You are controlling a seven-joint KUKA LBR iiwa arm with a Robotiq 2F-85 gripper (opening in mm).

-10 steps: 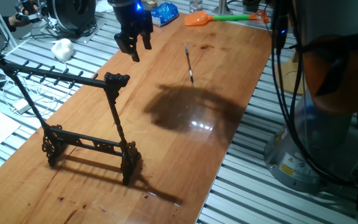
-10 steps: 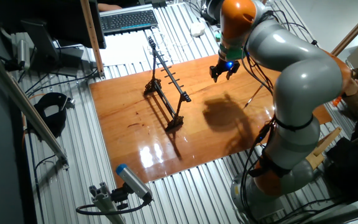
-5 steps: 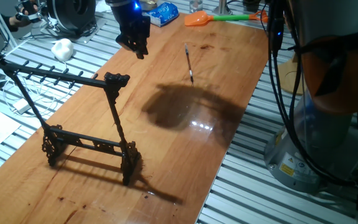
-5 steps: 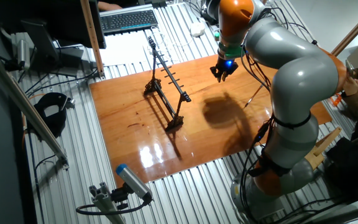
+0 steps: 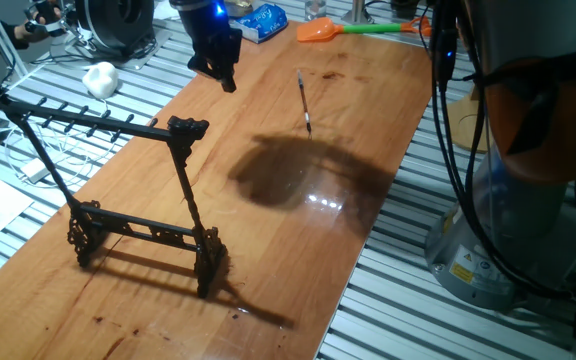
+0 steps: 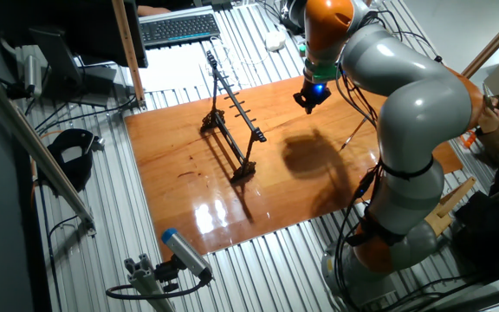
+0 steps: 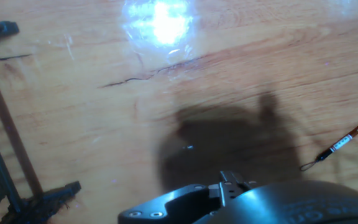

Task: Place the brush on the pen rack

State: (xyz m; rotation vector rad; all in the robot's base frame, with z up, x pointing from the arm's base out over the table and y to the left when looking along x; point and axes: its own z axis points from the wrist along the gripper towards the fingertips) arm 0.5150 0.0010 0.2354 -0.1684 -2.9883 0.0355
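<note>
From one fixed view, the gripper (image 5: 225, 78) hangs above the table (image 5: 268, 240) near its far left edge, fingers drawn close together with nothing between them. The brush (image 5: 304, 101) lies flat on bare wood to its right, well apart from it. The pen rack (image 5: 108, 190) stands upright toward the near left edge, with open wood between it and the brush.

From the other fixed view, the gripper (image 6: 308, 101) hovers between rack (image 6: 230, 117) and brush (image 6: 353, 134).

In the hand view, the fingertips are hidden; the brush (image 7: 347, 140) enters at the right edge, and the rack (image 7: 5, 124) lines the left edge.
</note>
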